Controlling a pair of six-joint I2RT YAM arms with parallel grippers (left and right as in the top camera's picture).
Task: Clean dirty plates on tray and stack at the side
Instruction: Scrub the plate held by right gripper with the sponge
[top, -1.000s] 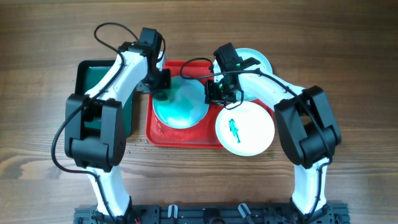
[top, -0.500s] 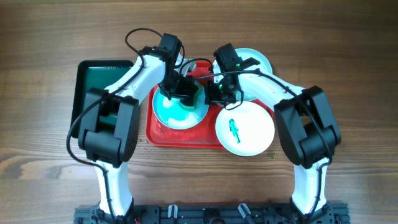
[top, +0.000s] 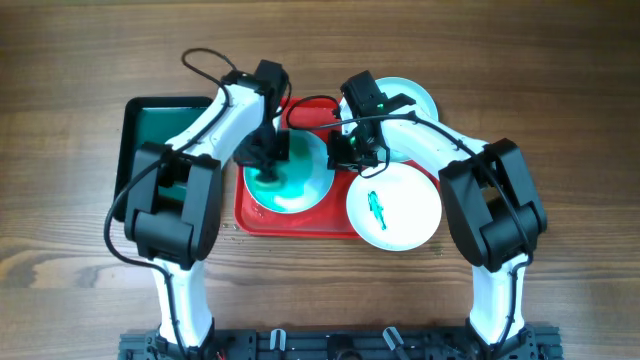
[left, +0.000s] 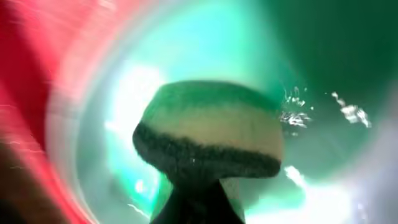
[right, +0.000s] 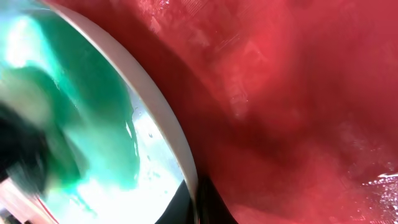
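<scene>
A plate covered in wet teal smear lies on the red tray. My left gripper is shut on a sponge with a green top and dark scouring face, pressed onto this plate. My right gripper is shut on the plate's right rim, with the tray behind it. A white plate with a teal mark lies at the tray's right edge. A pale aqua plate lies at the back right, partly hidden by the right arm.
A smaller dark green tray stands left of the red tray, under the left arm. Water drops lie on the red tray's front left part. Bare wooden table surrounds the trays.
The left gripper carried the sponge from the tray's back left onto the plate, swept right, then back toward the left front. The teal smear spread. The right gripper stayed on the rim.
</scene>
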